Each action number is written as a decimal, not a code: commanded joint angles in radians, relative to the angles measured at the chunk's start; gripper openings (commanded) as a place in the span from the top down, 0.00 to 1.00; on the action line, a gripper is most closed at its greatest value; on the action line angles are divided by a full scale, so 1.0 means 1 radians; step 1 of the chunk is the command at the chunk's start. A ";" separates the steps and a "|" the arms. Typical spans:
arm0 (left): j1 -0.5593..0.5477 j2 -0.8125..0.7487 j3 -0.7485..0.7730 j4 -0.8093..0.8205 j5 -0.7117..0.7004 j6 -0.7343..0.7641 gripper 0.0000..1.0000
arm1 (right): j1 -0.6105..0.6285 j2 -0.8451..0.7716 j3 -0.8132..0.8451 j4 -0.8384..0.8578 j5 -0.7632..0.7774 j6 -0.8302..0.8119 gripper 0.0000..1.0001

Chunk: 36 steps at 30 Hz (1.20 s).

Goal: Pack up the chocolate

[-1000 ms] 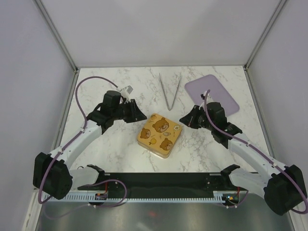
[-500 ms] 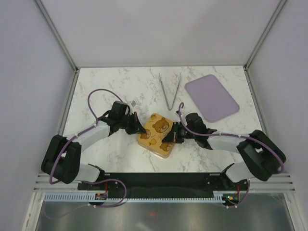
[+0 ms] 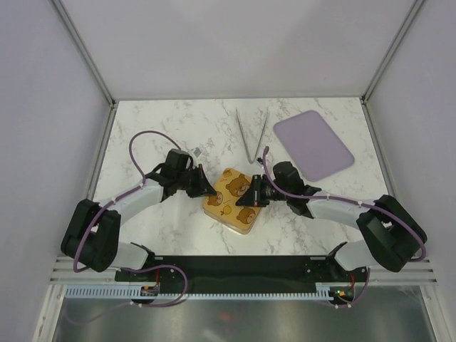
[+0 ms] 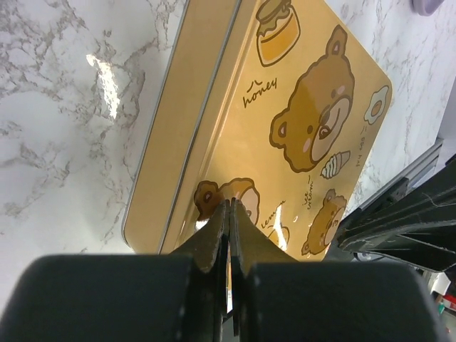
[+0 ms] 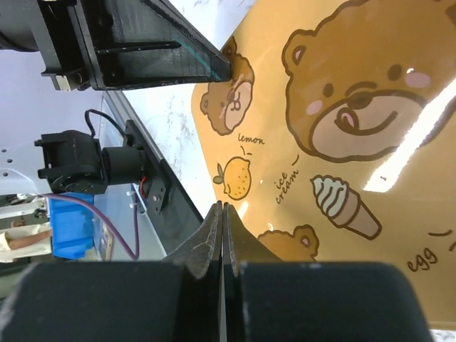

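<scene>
No chocolate shows; it may lie under the shut lid on the desk. The left end effector sits at the lid's left edge and the right end effector over its top, both pinched fully together and empty. The pieces are probably light, slick and easily dented, so grip their sides softly, perhaps with the tweezers.

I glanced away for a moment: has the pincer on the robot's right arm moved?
Yes. The right pincer has swung left, away from the purple mat, and is over the bear-printed tin.
</scene>
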 commanded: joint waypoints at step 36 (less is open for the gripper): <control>-0.002 -0.731 0.270 -0.197 -0.079 0.194 0.00 | 0.006 -0.700 0.427 -0.836 0.893 -0.298 0.02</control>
